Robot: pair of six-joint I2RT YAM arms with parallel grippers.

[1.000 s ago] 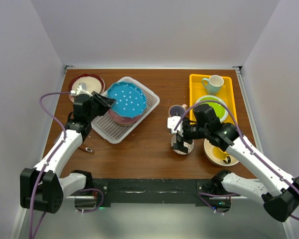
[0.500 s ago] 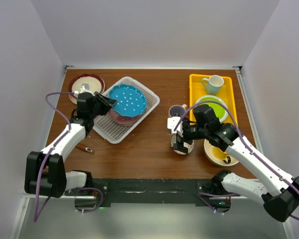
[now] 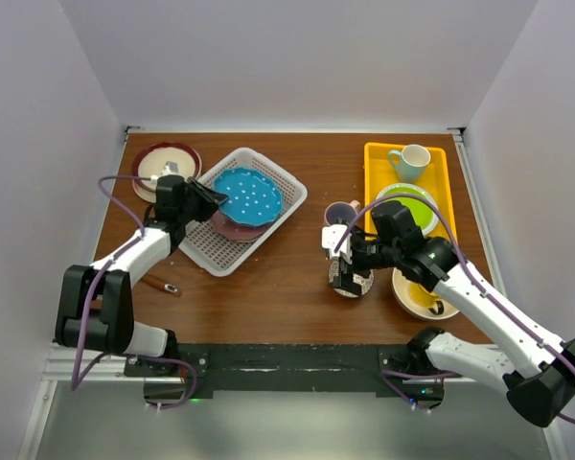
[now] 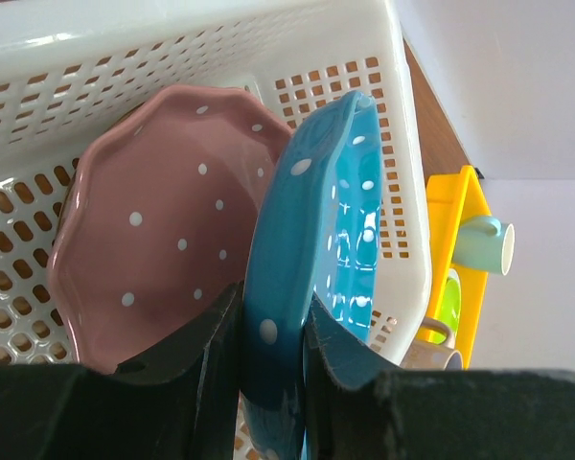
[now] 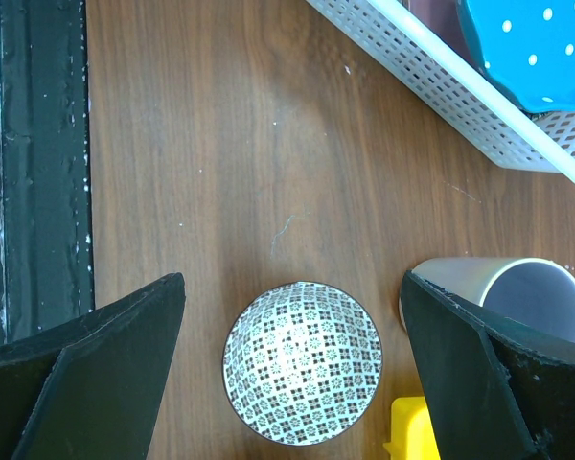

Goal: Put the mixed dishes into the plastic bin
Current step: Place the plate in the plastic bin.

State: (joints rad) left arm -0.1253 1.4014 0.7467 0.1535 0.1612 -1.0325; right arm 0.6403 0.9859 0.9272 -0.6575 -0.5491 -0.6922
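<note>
My arms (image 3: 139, 251) are white shells with black joints, with purple cables (image 3: 101, 187) alongside them — my jaws are matte black.

**Left pincer (image 4: 273, 369) grips blue dotted plate (image 4: 340, 240)**

Its two dark fingers clamp the plate's rim, holding it roughly flat over the white bin (image 4: 172, 57). A pink dotted plate (image 4: 163, 240) lies in the bin just beside it. Beyond, a pale mug (image 4: 484, 244) sits on a yellow tray (image 4: 448, 206).

Your overhead camera looks down from above the near edge at the whole table (image 3: 297, 278), with the white basket (image 3: 220, 251) left of centre. Your left wrist camera sits close inside the white basket, sighting along a blue plate (image 4: 311, 211). Your right wrist camera faces straight down just right of the white basket, sharing its corner and the blue plate.
</note>
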